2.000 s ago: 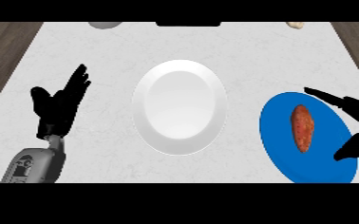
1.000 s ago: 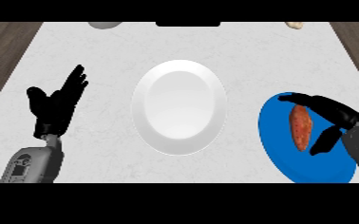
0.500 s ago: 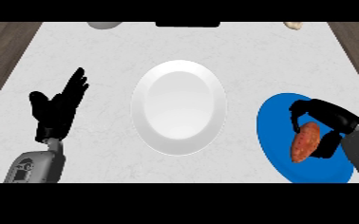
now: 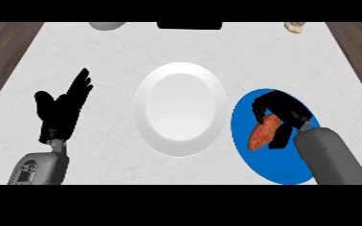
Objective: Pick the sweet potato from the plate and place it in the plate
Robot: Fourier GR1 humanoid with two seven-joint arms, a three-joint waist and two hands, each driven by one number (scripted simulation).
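**Right hand closed on the sweet potato, over the blue plate**

I have the black right hand (image 4: 283, 112) curled round the orange-brown, tapered sweet potato (image 4: 261, 135), fingers over its upper end and the thumb against its right side. The potato sits over the left part of the round blue plate (image 4: 281, 172) at the right of the counter. I read this as the grasp stage of the pick. The hand comes in from the lower right on its grey forearm (image 4: 331, 159), which suits a thing lying lengthwise on the plate: the fingers wrap across its narrow width rather than along it.

The round white plate (image 4: 181, 87) lies in the middle of the pale marbled counter (image 4: 106, 57), just left of the blue one, and I take it as the place to put the potato. The carry should be a short move to the left.

My black left hand (image 4: 62, 109) is at the left of the view, fingers straight and pointing up, holding nothing. It is resting well away from both plates, out of the path.

I cannot tell whether the potato is lifted or touching the blue plate; the steep downward view gives no gap to judge. The fingers hide its upper end, and the forearm covers the plate's right side. At the far edge are a grey rounded object (image 4: 107, 25), a dark flat shape (image 4: 188, 25) and a small beige item (image 4: 295, 27), too cut off to identify.
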